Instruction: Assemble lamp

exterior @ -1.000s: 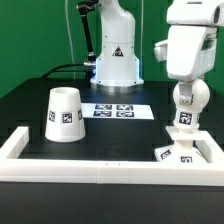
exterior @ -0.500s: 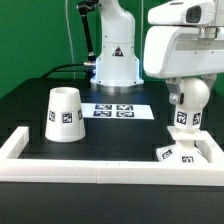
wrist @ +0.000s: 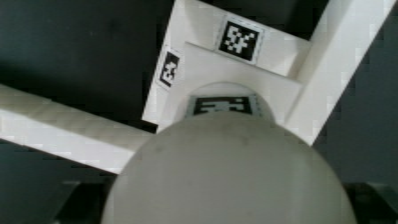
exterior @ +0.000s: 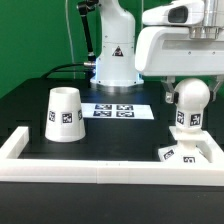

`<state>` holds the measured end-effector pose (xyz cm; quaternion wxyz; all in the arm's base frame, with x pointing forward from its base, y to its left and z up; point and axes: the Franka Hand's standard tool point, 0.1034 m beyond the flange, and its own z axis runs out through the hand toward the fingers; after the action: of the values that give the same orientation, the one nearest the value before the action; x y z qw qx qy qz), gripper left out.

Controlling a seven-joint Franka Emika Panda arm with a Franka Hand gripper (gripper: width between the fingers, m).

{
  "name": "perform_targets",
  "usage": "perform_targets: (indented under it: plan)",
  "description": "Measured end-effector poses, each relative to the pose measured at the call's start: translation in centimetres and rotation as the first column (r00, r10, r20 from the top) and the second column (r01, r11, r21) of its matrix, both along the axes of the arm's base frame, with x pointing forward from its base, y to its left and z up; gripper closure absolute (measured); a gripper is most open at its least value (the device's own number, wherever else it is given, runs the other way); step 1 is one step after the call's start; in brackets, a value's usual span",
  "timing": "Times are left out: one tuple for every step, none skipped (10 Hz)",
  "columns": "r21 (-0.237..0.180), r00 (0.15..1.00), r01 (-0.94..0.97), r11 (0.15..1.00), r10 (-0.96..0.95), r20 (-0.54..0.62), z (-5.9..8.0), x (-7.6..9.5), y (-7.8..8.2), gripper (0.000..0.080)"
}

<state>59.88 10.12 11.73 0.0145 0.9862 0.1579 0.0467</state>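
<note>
Arm at exterior view's right, wrist held high; fingers in sight, spread wide.

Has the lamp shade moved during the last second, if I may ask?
No. The shade stands where it was, to the exterior view's left of the marker board.

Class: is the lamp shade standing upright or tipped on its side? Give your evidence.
Upright. In the exterior view the shade stands on its wide end on the black table, narrow end up.
</note>
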Motion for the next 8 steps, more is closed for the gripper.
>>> perform_targets:
  plan:
    - [0.009, 0.997, 0.080, 0.997, -0.080, 0.001, 0.01, 0.00, 0.04, 0.0220]
    - [0.017, 0.985, 0.171, 0.985, -0.171, -0.001, 0.00, -0.03, 0.01, 0.0220]
    - [0.024, 0.960, 0.280, 0.960, -0.280, -0.006, 0.00, -0.15, -0.01, 0.0220]
    - [0.033, 0.907, 0.421, 0.906, -0.420, -0.021, -0.04, -0.33, -0.05, 0.0220]
    - [0.034, 0.863, 0.504, 0.863, -0.503, -0.032, -0.04, -0.46, 0.02, 0.0220]
    - [0.035, 0.793, 0.609, 0.792, -0.608, -0.045, -0.03, -0.57, 0.10, 0.0220]
    - [0.030, 0.725, 0.689, 0.724, -0.687, -0.054, -0.01, -0.66, 0.26, 0.0220]
    - [0.027, 0.673, 0.739, 0.673, -0.737, -0.059, 0.02, -0.71, 0.40, 0.0220]
